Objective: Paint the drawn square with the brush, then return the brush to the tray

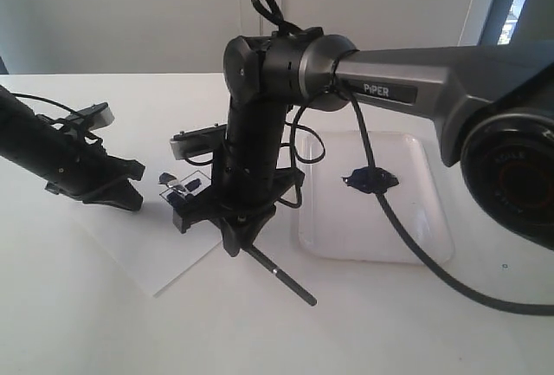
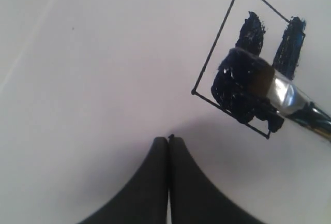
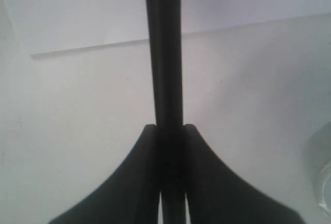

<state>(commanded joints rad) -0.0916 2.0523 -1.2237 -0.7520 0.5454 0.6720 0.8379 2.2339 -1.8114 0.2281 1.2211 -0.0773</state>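
The drawn square (image 2: 230, 43) (image 1: 196, 181) is a thin black outline on white paper, partly smeared with dark paint strokes. The brush (image 2: 239, 81) rests its paint-laden bristles inside the square, with the silver ferrule just behind them. My right gripper (image 3: 169, 127) (image 1: 235, 238) reaches across the middle and is shut on the brush's black handle (image 3: 163, 53), whose end (image 1: 290, 280) sticks out toward the front. Just left of the square, my left gripper (image 2: 169, 140) (image 1: 132, 200) is shut and empty, over the paper. The white tray (image 1: 415, 228) lies to the right.
A dark paint blob (image 1: 369, 180) sits in the tray's middle. The paper sheet (image 1: 151, 249) lies skewed on the white table, one corner toward the front. A black cable (image 1: 415, 245) from the right arm hangs across the tray.
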